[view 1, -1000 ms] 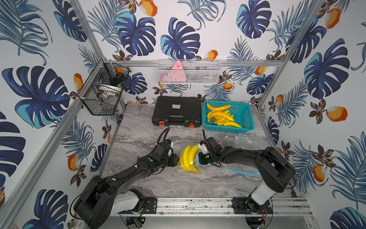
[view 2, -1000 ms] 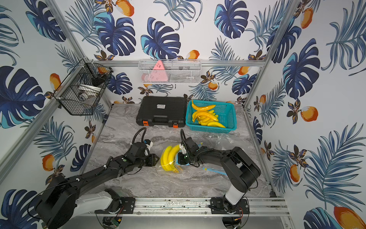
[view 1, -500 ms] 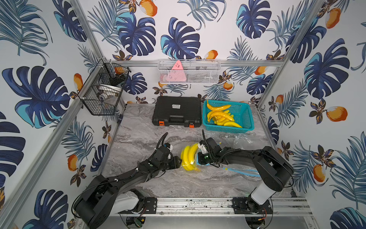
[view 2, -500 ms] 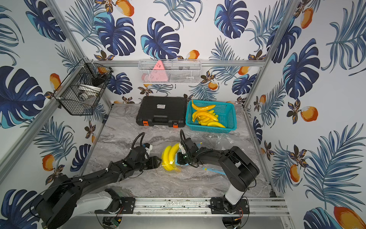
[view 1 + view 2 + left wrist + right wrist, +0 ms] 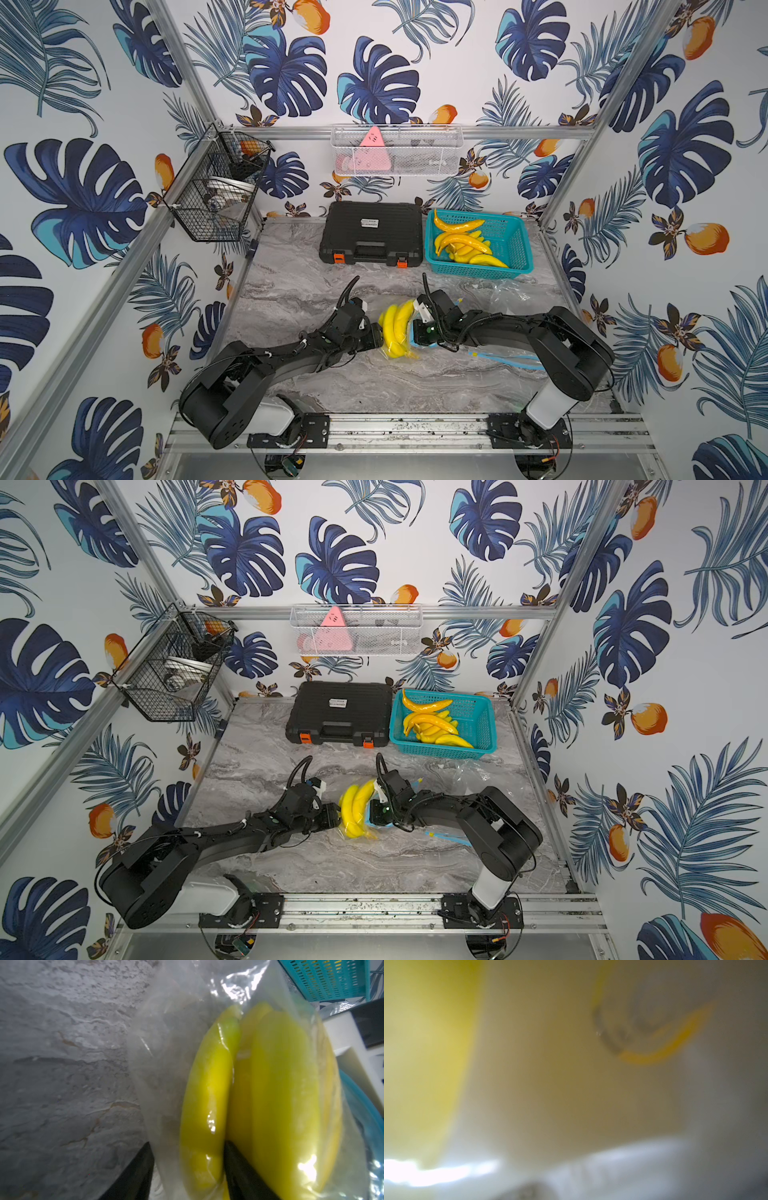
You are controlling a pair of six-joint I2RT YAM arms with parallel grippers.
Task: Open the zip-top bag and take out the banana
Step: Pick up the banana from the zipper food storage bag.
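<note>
Starting nearest the rail, bare table (image 5: 415, 386) leaves room to drag things forward. Just beyond, mid-table between both arms, the bunch (image 5: 397, 332) lies inside the bag (image 5: 166, 1047). The left gripper (image 5: 187, 1169) straddles one fruit of it through the film; whether it pinches I cannot tell. The right gripper (image 5: 419, 332) sits on the blue zip (image 5: 362, 1105) side, its jaws hidden. The film looks thin, slick and floppy, so it is best pinched at the zip lips. The bunch seems stiff and light, best taken across one fruit. Farther back, the case (image 5: 371, 232) and basket (image 5: 513, 239) close off the far edge.
</note>
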